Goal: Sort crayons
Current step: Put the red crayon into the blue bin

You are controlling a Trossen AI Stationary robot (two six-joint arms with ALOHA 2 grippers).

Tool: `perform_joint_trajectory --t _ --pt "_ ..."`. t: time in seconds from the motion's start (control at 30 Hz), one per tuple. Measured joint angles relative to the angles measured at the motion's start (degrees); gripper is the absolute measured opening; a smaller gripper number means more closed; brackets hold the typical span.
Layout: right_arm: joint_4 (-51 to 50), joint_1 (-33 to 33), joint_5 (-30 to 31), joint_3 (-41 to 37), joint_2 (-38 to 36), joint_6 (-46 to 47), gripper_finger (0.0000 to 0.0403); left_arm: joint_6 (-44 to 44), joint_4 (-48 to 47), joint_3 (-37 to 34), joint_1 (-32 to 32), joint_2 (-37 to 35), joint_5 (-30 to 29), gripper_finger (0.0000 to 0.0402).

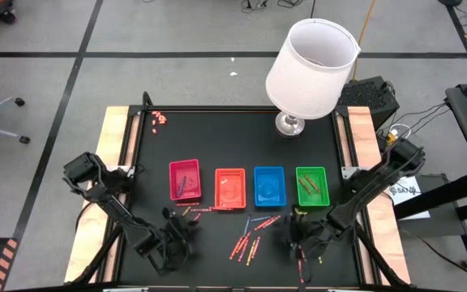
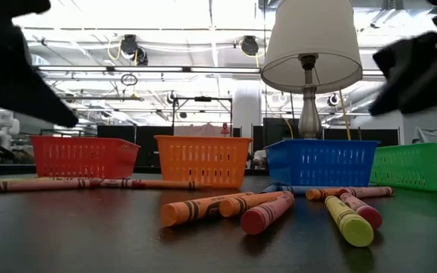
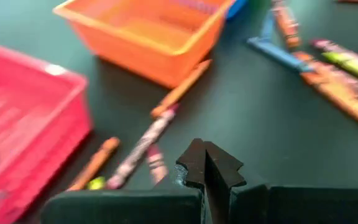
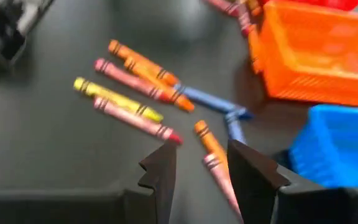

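Note:
Several crayons [image 1: 246,243] lie loose on the black table near its front edge, in front of a red tray [image 1: 185,180], an orange tray [image 1: 230,188], a blue tray [image 1: 269,185] and a green tray [image 1: 312,185]. My left gripper [image 1: 178,235] hovers shut and empty near the crayons [image 3: 143,146] that lie in front of the red and orange trays. My right gripper [image 1: 298,234] stands open above the table in front of the green tray. Between its fingers [image 4: 160,168] an orange crayon [image 4: 209,140] and a pink one show lying on the table beyond.
A lamp with a white shade [image 1: 310,69] stands at the table's far edge, right of the middle. Tiny pink bits [image 1: 159,119] lie at the far left corner. More crayons [image 1: 302,261] lie by the front edge under the right arm. Wooden rails [image 1: 112,162] border the table.

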Motion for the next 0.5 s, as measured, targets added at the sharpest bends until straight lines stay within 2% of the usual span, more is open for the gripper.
perform_joint_trajectory --t 0.23,0.5 --pt "0.6 0.0 -0.3 0.0 5.2 1.9 0.0128 12.8 9.6 0.0 0.1 0.0 -2.7 0.0003" --pt "-2.9 0.0 0.5 0.0 6.3 1.4 0.0128 15.5 9.4 0.0 1.2 0.0 -3.0 0.0003"
